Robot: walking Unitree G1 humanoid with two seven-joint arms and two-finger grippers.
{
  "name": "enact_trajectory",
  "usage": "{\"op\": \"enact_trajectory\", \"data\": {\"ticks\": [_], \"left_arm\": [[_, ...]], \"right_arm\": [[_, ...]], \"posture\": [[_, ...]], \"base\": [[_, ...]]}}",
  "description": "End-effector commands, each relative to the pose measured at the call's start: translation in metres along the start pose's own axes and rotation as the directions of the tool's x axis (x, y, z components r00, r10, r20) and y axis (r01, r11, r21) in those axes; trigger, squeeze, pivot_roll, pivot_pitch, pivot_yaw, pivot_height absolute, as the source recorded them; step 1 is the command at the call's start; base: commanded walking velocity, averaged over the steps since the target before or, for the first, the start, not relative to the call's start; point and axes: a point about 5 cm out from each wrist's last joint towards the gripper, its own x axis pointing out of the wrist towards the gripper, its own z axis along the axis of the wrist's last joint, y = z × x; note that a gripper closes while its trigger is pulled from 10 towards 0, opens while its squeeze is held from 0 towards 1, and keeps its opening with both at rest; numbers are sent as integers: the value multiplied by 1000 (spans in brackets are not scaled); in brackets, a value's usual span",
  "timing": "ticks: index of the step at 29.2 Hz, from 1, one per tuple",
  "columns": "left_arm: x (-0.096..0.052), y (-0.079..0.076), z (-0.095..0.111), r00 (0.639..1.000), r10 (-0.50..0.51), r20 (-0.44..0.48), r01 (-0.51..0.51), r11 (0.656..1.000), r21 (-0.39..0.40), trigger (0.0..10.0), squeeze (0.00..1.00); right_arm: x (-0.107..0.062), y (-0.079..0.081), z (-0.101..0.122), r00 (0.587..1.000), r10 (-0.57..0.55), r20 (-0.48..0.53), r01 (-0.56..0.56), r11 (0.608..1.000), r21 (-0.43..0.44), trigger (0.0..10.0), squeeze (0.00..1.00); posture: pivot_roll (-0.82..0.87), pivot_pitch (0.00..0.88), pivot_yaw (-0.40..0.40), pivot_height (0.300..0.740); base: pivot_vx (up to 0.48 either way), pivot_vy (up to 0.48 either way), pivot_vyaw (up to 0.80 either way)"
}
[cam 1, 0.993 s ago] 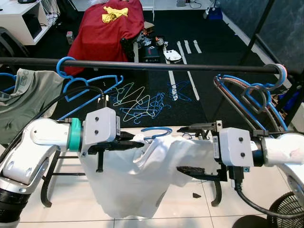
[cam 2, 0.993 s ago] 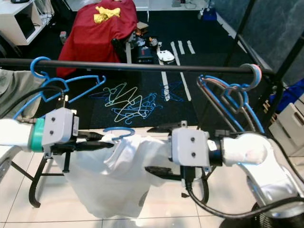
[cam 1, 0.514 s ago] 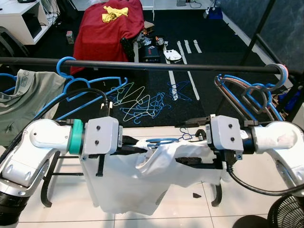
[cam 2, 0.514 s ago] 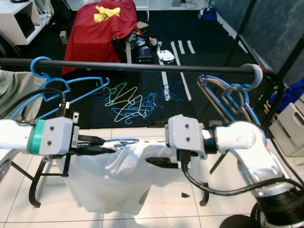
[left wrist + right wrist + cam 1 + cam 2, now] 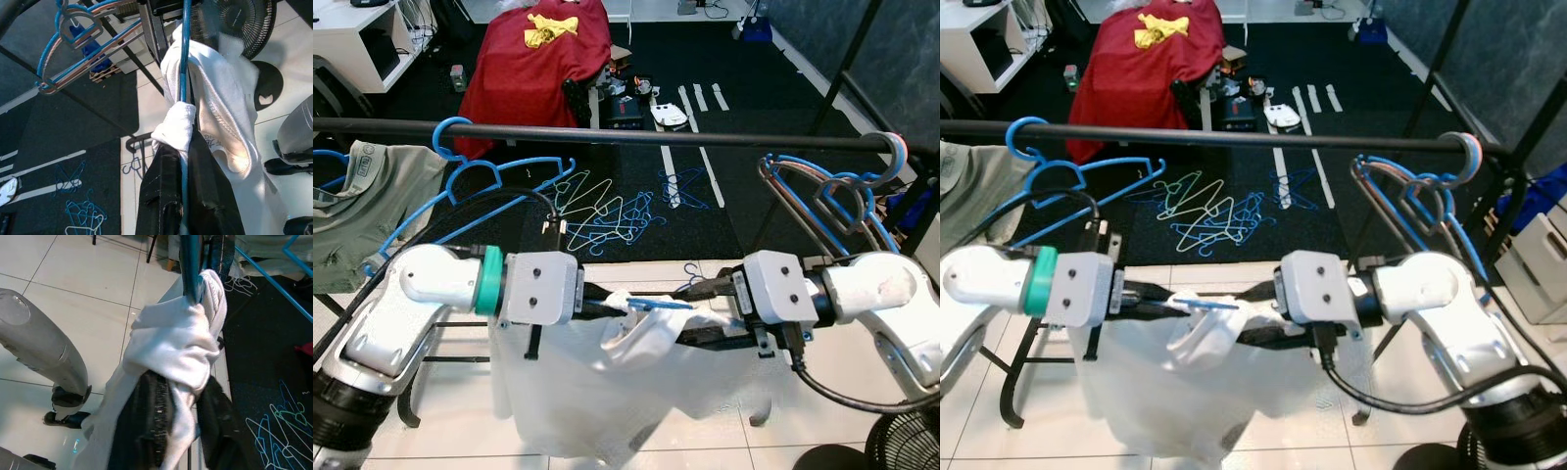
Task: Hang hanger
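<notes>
Only the left pincer clenches the shirted blue hanger (image 5: pixel 658 305), below the rail (image 5: pixel 607 135).

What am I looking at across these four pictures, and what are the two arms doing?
This is a humanoid robot. Two pictures come from its head, looking down; the other two from cameras on its wrists, looking along the black fingers. The left gripper and right gripper meet in front of it, the left closed on a white shirt bunched over a blue hanger, the right open around the shirt. The shirt hangs down between them above the white tiled floor. Ahead runs a black clothes rail, not yet reached, carrying empty blue hangers and a grey shirt. More loose hangers lie on the dark carpet beyond.
</notes>
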Motion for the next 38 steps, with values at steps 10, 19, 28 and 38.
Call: {"op": "enact_trajectory", "data": {"ticks": [10,19,28,38], "left_arm": [[2,2,9,999,-7,47,6,1000,23,10000,0],[9,4,5,998,39,43,-40,999,29,10000,0],[18,4,5,994,78,72,-76,997,-18,10000,1000],[3,18,9,991,114,76,-108,991,-74,10000,0]], "right_arm": [[9,8,-6,999,50,5,-50,998,33,0,0],[12,6,-11,999,-36,19,34,997,71,0,0],[15,8,-19,993,-119,15,117,987,114,0,0],[6,4,-27,980,-197,-9,196,971,137,0,0]], "posture": [[-58,44,139,740],[-60,45,140,740],[-68,51,144,740],[-62,55,150,740]], "base": [[0,0,0],[0,0,0],[0,0,0],[0,0,0]]}}
